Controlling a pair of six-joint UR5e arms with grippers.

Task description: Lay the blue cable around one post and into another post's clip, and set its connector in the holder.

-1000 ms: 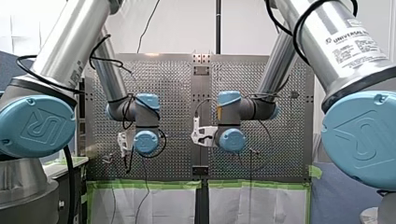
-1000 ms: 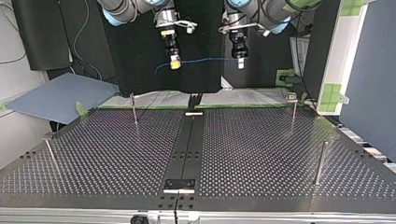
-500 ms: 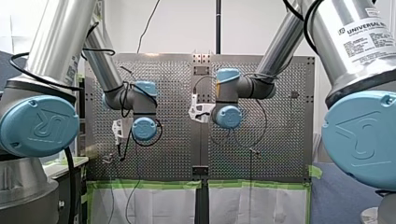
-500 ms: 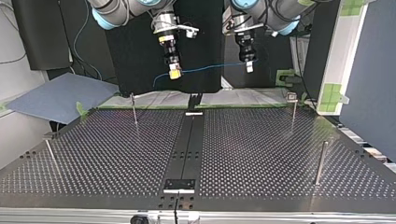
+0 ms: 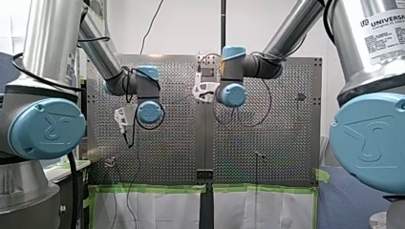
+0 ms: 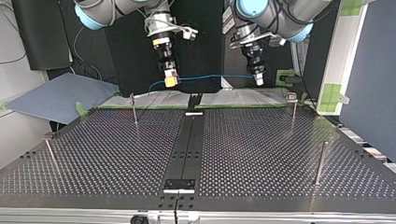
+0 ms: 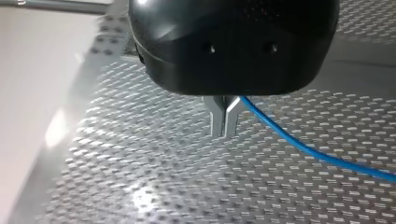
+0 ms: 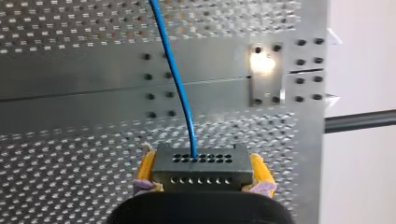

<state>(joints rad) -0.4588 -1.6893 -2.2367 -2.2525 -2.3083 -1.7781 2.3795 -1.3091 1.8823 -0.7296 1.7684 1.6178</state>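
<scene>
right gripper (image 8: 201, 161) is clamped on the connector (image 8: 201, 173), and left gripper (image 7: 224, 126) is pinched shut on the blue cable (image 7: 299, 144), which is held aloft between them, clear of the table (image 6: 261, 154). no post (image 6: 134, 108) is wrapped yet; routing, clipping and seating the connector are all judged to remain.

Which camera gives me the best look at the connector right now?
The right wrist view: the connector sits large between the yellow pads of my right gripper, blue cable leaving its face. The top view shows only a small speck there; the left wrist view shows cable alone; the front view hides it.
</scene>
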